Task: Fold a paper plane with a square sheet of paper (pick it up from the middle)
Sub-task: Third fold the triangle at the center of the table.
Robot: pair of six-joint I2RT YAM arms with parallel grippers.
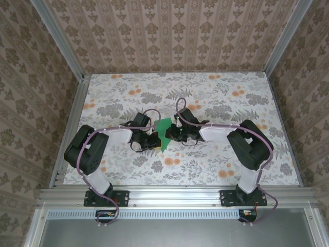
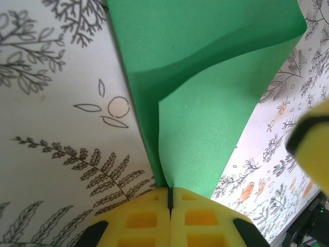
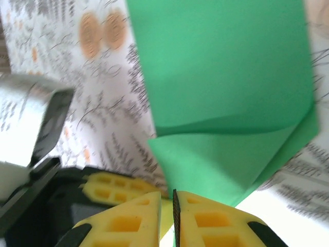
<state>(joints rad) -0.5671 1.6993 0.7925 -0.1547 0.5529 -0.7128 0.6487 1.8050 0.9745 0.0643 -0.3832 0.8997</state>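
The bright green sheet of paper, folded into a narrow pointed shape, lies on the table's middle between both grippers. My left gripper is shut on its lower edge; in the left wrist view the yellow fingers press together at the jaw line, and the folded paper fans upward from them. My right gripper is closing at the paper from the other side. Its jaws stand nearly together at the paper's lower edge. A left gripper finger shows just beside them.
A floral cloth covers the table. Patterned walls stand on three sides behind aluminium posts. A metal rail runs along the near edge, where both arm bases sit. The two arms meet closely at the table's middle.
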